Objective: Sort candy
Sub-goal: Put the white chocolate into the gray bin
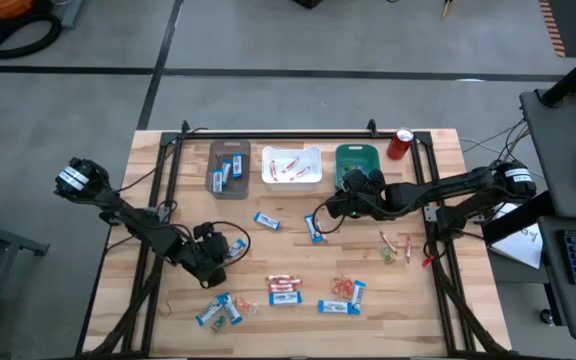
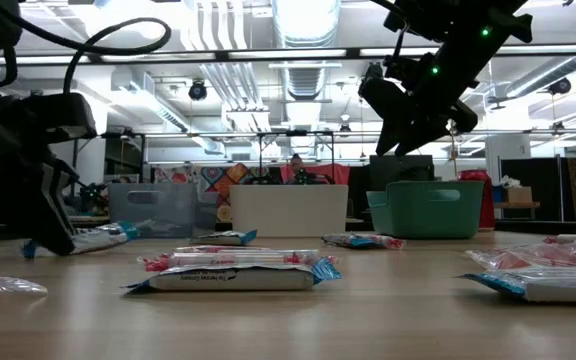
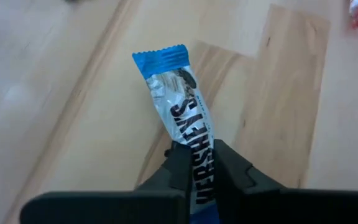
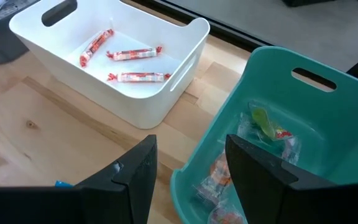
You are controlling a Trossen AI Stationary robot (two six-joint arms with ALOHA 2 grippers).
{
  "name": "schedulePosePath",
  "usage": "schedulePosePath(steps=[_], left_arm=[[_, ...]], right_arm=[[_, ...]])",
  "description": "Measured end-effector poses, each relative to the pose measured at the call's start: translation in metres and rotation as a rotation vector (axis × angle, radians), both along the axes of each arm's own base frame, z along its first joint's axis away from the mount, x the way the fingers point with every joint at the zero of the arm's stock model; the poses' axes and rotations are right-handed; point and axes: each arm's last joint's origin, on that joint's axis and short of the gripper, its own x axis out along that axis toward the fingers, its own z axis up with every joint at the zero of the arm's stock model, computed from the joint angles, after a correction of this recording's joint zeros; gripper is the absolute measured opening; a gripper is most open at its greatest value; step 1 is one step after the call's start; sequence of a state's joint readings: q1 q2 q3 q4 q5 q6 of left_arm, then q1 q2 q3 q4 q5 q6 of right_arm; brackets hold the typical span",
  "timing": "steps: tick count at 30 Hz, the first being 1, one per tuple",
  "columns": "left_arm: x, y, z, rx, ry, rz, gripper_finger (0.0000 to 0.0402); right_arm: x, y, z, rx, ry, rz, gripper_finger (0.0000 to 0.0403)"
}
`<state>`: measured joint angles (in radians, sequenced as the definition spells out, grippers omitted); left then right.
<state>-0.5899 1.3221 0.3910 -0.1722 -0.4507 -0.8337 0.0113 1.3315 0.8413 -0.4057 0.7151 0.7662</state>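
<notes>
The blue-and-white Hershey's bar [image 3: 182,106] is being lifted just off the wooden counter [image 1: 168,200], front-left area, and the left gripper [image 3: 196,163] is clamped on one end of it, wrapper pinched btw both fingers. In the high view that's where the left gripper [image 1: 214,256] sits, low over the counter.

Rest of the candy is spread around: more blue-and-white bars [image 1: 219,311] near the front edge, three red-and-white bars [image 1: 284,289] mid-front, small orange-red twisted pieces [image 1: 341,286] just beside those, plus a few loose ones on the right side.

Bins along the back: grey bin [image 1: 229,168] w/ blue bars in it, white bin [image 4: 114,59] w/ three red-and-white bars, teal bin [image 4: 328,134] w/ small mixed wrapped pieces. Red soda can [image 1: 400,144] stands right of the teal bin.

Right gripper [image 4: 188,168] hangs above the near rim of the teal bin, fingers apart, nothing btw them.
</notes>
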Motion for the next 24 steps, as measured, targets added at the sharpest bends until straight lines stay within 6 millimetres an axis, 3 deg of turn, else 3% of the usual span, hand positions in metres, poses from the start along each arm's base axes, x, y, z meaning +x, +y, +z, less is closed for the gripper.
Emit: schedulePosePath(steps=[5, 10, 16, 19, 24], left_arm=[[-0.002, 0.006, 0.022, -0.051, -0.102, 0.009, 0.0013], [0.003, 0.028, 0.055, -0.025, -0.259, 0.15, 0.0013], [0.005, 0.084, 0.101, 0.176, -0.195, 0.334, 0.0013], [0.003, 0.117, 0.114, 0.265, -0.114, 0.394, 0.0013], [0.001, 0.175, 0.117, 0.147, -0.059, 0.393, 0.0013]], right_arm=[[0.0, 0.0, 0.0, 0.004, 0.003, 0.006, 0.0183], [0.0, 0.0, 0.0, 0.005, 0.003, 0.007, 0.0183], [0.0, 0.0, 0.0, 0.004, 0.003, 0.008, 0.0183], [0.0, 0.0, 0.0, 0.004, 0.003, 0.009, 0.0183], [0.0, 0.002, 0.0, 0.013, 0.001, 0.016, 0.0183]])
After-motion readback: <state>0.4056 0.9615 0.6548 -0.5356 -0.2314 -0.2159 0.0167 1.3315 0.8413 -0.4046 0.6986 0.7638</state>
